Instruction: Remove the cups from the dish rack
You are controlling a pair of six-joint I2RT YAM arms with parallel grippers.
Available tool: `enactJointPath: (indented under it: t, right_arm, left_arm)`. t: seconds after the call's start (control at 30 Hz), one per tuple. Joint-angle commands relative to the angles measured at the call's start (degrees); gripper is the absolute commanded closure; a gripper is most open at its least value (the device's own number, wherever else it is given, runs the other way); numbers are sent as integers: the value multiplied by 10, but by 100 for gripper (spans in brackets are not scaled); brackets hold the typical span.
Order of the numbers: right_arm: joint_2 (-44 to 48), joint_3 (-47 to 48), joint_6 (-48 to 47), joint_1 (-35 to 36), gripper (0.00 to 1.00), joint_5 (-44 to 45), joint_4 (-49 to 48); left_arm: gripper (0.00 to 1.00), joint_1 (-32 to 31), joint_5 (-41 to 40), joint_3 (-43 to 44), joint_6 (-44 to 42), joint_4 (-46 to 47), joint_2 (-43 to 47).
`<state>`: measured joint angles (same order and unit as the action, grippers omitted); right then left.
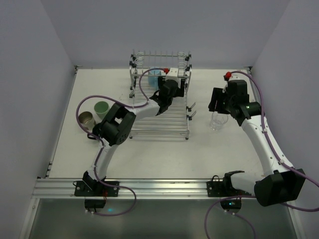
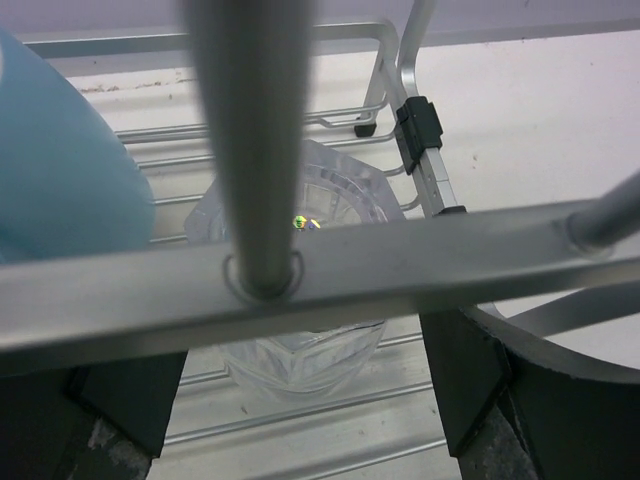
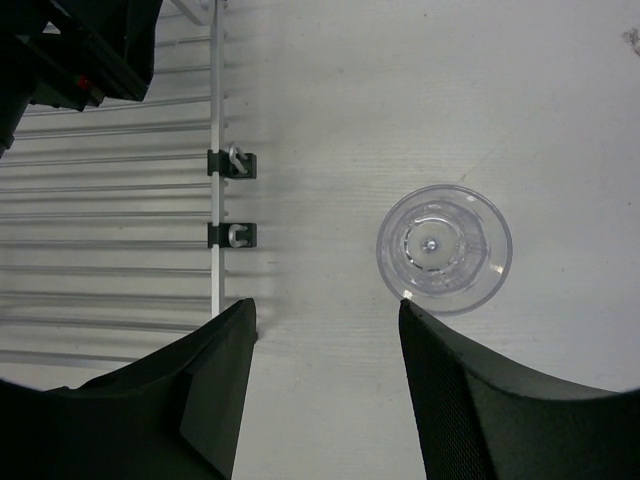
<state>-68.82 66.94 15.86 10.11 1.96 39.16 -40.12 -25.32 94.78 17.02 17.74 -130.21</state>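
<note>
The left end effector is spread wide inside the dish rack. Its fingers flank a clear tumbler resting on the slats, with a gap on each side. A light blue cup sits just beside that tumbler. The right end effector is spread and empty above the tabletop. A second clear tumbler stands upright just beyond its fingertips, untouched. A pale green cup and a metallic cup stand together on the tabletop left of the rack.
</note>
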Motion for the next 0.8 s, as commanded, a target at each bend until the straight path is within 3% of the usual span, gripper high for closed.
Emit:
enactJointPath:
  t: [0.0, 0.4, 0.77]
  right_arm:
    - [12, -1, -14, -1, 38, -7, -14]
    - [11, -5, -13, 0, 38, -11, -18]
    - [5, -7, -11, 2, 38, -11, -18]
  left_arm:
    - [8, 8, -4, 35, 7, -2, -13]
    - [40, 8, -25, -30, 33, 5, 17]
    - [46, -4, -41, -112, 41, 33, 65]
